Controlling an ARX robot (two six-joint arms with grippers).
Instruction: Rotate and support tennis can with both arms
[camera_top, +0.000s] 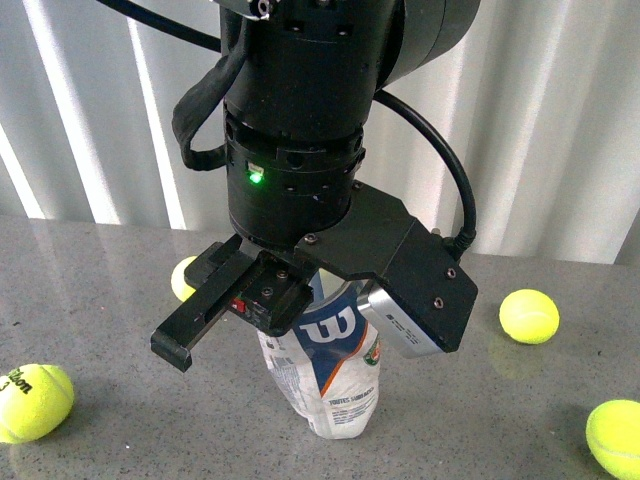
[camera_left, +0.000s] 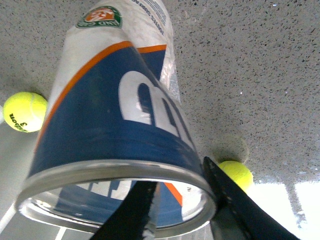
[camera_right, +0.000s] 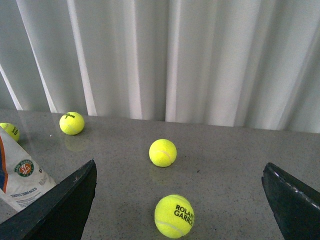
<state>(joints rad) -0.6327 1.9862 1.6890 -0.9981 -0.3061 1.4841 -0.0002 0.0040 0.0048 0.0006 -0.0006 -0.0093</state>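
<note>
- tennis can (camera_top: 325, 385): clear, crinkled plastic under a glossy printed label; bright metal rim (camera_left: 100, 167).
- table (camera_top: 120, 300): grey speckled, polished, faintly mirroring.
- tennis balls (camera_right: 163, 152): fuzzy yellow felt.
- left arm (camera_top: 300, 150): matt black casing.
- curtain (camera_right: 200, 60): soft white cloth.

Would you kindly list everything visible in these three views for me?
tennis can: one, clear with a navy-and-white label and orange stripe, held tilted mid-table, rim up.
tennis balls: four, yellow, loose on the table, two on each side of the can.
table: one, speckled grey.
curtain: one, white and pleated, behind the table.
left arm: one, black, directly above the can.
left end effector: black, fingers straddling the can's rim wall.
right end effector: black, wide open, empty.
</note>
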